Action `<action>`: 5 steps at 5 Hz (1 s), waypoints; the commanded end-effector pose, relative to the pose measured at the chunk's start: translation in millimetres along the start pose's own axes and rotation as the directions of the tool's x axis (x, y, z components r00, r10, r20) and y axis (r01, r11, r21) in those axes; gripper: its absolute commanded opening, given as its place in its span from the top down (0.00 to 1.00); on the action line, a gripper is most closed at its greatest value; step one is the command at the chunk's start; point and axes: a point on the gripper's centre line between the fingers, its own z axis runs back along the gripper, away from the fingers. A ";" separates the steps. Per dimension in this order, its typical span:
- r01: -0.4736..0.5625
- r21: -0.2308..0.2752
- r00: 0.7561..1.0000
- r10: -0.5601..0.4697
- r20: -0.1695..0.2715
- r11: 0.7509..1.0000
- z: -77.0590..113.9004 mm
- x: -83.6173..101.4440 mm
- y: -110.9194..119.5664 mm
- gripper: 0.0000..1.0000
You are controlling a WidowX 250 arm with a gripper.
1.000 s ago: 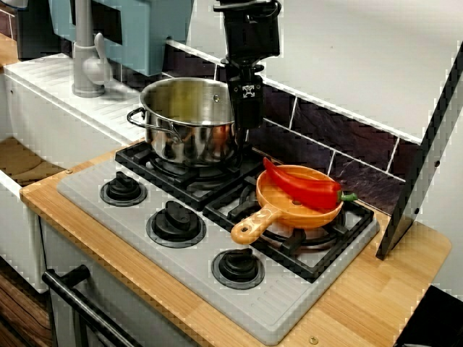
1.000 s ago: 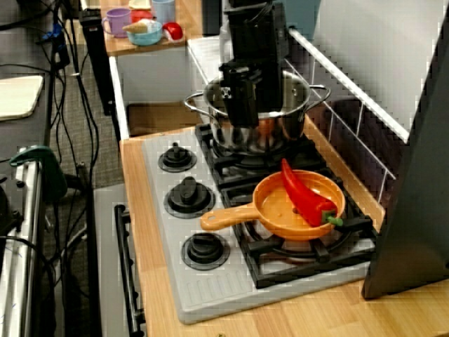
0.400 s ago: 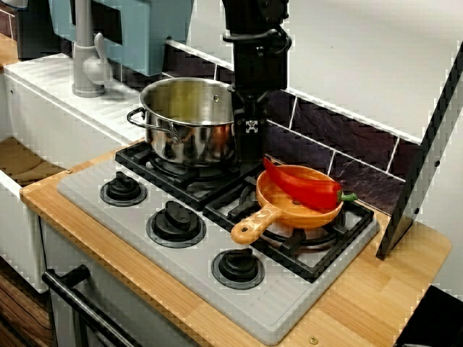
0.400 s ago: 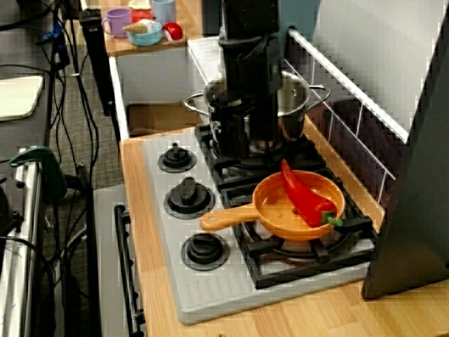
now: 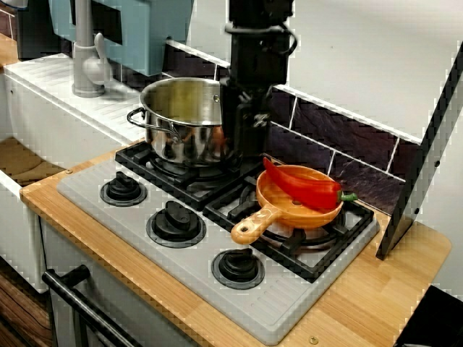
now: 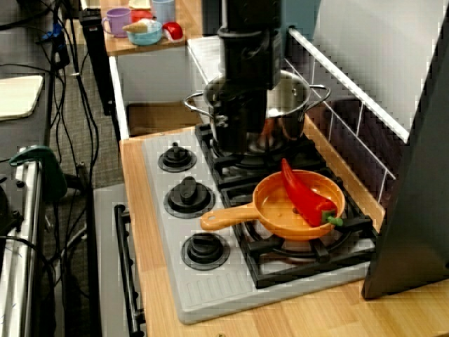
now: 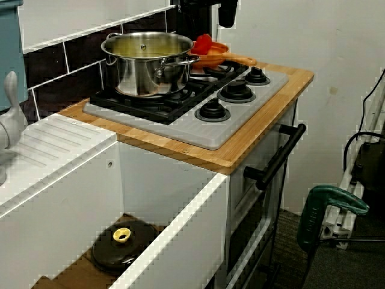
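In the front view of the stove, my black gripper (image 5: 246, 148) hangs low over the stove, in the gap between the steel pot (image 5: 181, 116) and the orange pan (image 5: 289, 210). Its fingertips are lost against the dark grate. A red pepper (image 5: 304, 186) lies across the pan, just right of the gripper. From the knob side, the gripper (image 6: 238, 144) covers part of the pot (image 6: 298, 105), with the pepper (image 6: 305, 196) below it. From the sink side, most of the gripper is out of view above, and the pepper (image 7: 203, 43) peeks out behind the pot.
Three black knobs (image 5: 173, 220) line the stove's front. A faucet (image 5: 90, 58) and sink lie to the left, with a dark lid (image 7: 120, 247) down in the basin. A dark slanted panel (image 5: 427, 144) stands at the right end. The tiled backsplash (image 5: 347, 137) runs close behind.
The gripper has come down a little beside the pot, and its lower part now looks wider. Pot, pan and pepper have not moved.
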 end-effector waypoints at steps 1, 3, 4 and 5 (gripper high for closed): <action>-0.305 0.040 0.948 0.308 -0.079 0.951 9.8 -4.5 5.3 0.00; -0.376 0.061 0.925 0.379 -0.044 0.925 1.9 -5.5 10.9 0.00; -0.316 0.024 0.949 0.316 -0.007 0.948 4.5 -4.0 7.7 0.00; -0.316 0.024 0.949 0.316 -0.007 0.948 4.5 -4.0 7.7 0.00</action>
